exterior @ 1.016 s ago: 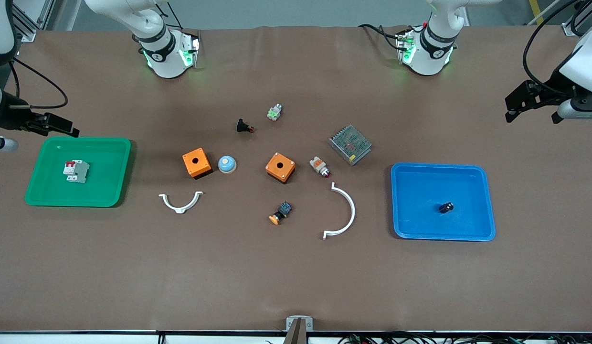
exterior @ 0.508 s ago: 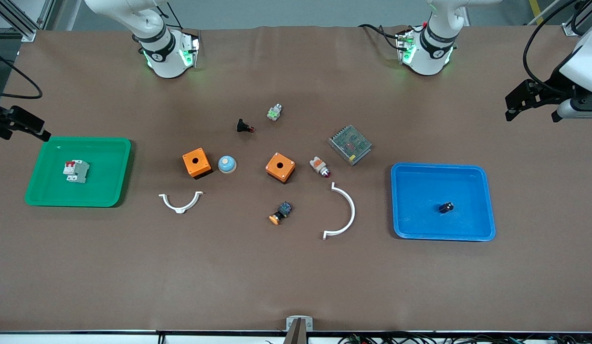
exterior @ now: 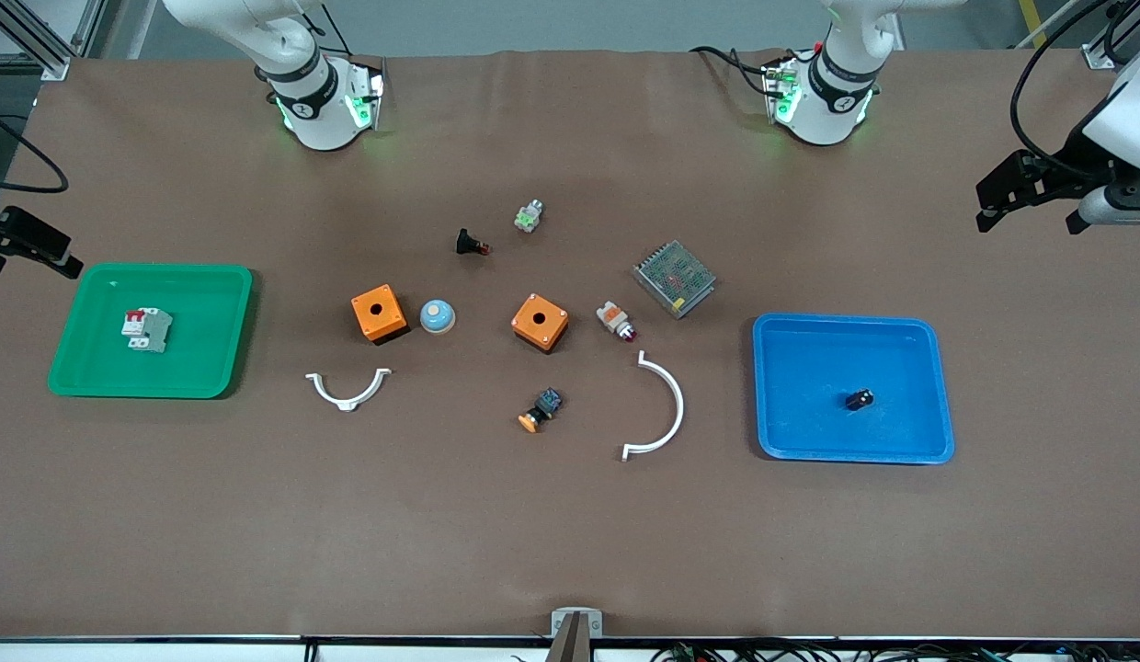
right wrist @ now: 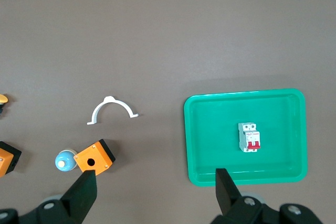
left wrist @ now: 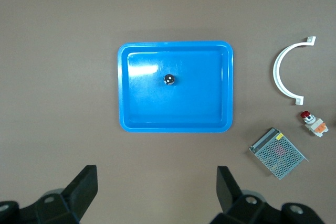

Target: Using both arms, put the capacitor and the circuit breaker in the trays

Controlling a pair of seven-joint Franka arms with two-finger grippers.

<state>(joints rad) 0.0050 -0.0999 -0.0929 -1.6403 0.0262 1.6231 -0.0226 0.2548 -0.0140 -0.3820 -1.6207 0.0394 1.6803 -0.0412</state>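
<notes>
The capacitor [exterior: 859, 399], tiny and black, lies in the blue tray [exterior: 938, 386] toward the left arm's end; it also shows in the left wrist view [left wrist: 169, 79] in the tray [left wrist: 175, 124]. The circuit breaker [exterior: 147, 329], white-grey with red levers, lies in the green tray [exterior: 230, 331] toward the right arm's end; it also shows in the right wrist view [right wrist: 249, 136]. My left gripper [exterior: 1011, 188] [left wrist: 157, 192] is open and empty, high over the table at its end. My right gripper [exterior: 32, 244] [right wrist: 156, 195] is open and empty, high over the table's edge beside the green tray.
Mid-table lie two orange boxes [exterior: 379, 313] [exterior: 540, 322], a blue dome [exterior: 437, 315], two white curved pieces [exterior: 347, 390] [exterior: 664, 407], a metal mesh unit [exterior: 674, 278], a white-orange red-tipped piece [exterior: 616, 320], an orange-capped push button [exterior: 541, 411] and a black flared piece [exterior: 469, 244].
My right gripper has drawn back from the green tray's corner toward the table's edge at its end. My left gripper has not moved. The capacitor and breaker have not moved.
</notes>
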